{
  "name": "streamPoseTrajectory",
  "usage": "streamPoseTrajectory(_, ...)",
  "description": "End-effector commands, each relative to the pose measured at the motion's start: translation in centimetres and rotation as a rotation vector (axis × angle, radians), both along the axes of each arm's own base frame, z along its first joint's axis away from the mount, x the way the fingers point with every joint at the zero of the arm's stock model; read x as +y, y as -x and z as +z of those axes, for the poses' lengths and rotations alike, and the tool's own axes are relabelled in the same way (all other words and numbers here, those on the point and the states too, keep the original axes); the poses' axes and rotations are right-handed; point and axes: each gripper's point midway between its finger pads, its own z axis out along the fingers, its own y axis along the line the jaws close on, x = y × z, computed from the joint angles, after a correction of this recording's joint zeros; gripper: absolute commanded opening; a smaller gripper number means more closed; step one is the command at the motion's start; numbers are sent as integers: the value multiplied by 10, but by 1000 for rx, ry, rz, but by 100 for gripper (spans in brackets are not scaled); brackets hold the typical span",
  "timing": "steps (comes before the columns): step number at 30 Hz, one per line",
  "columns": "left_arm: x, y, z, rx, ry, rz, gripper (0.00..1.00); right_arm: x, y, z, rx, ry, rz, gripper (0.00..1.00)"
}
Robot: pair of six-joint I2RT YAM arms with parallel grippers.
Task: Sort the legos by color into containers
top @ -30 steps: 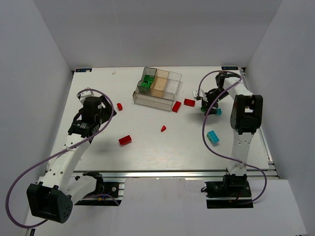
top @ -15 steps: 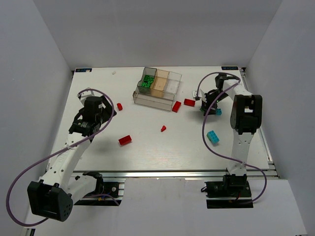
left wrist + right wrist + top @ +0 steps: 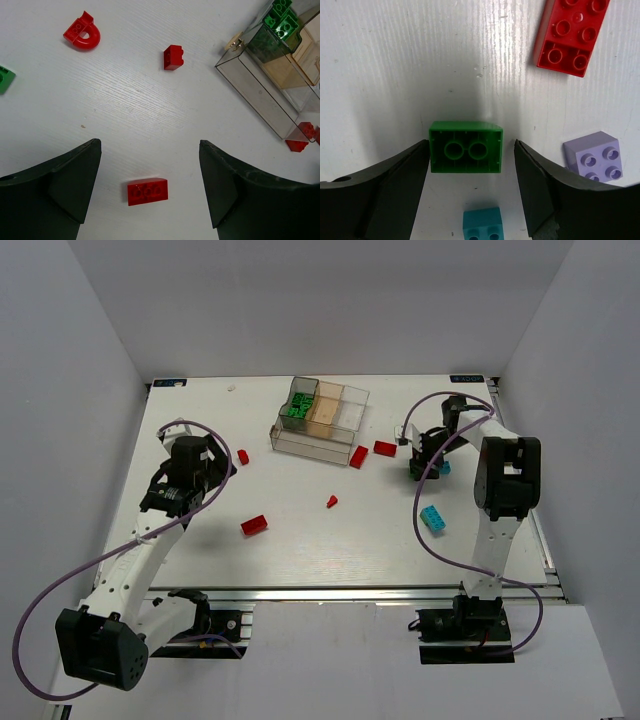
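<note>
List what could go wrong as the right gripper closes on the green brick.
1. The green brick sits off-centre between the open fingers of the right gripper, nearer one finger. Closing may shove or twist it.
2. The cyan brick lies close beside it and could get nudged.
3. The purple brick lies just outside the other finger and might be bumped.

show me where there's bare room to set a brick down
Bare: the front strip between the red brick and cyan brick, and the far left corner beside the tray. Crowded: around the green brick at right.
</note>
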Motion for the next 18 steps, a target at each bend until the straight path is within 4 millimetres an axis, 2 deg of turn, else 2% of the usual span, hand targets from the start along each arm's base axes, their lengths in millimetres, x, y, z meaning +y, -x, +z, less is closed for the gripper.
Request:
streamPoseTrajectory(1,3,4,-1,1,-4,14,89,1,-10,16,-50,-27,-30,73)
streamPoseTrajectory(7,5,9,-1,1,-2,23,89,8,-8,16,-35,-54,-22,69)
streamPoseTrajectory(11,8,13,-2,7,-7,31,89,13,-8,23,-17,-84,-16,53)
streamPoseTrajectory(12,8,14,-2,8,-7,33,89,18,-8,27,-13,-113,-15,40)
streamPoseTrajectory(14,9,15,-5,14,-11,34,89,24,-13,45,-26,-150,-29,25)
streamPoseTrajectory(16,9,17,-7,22,-14,37,89,37,-15,70,-29,-221,-56,19)
streamPoseTrajectory(18,10,17,-10,34,-18,36,89,54,-26,104,-66,-305,-63,14)
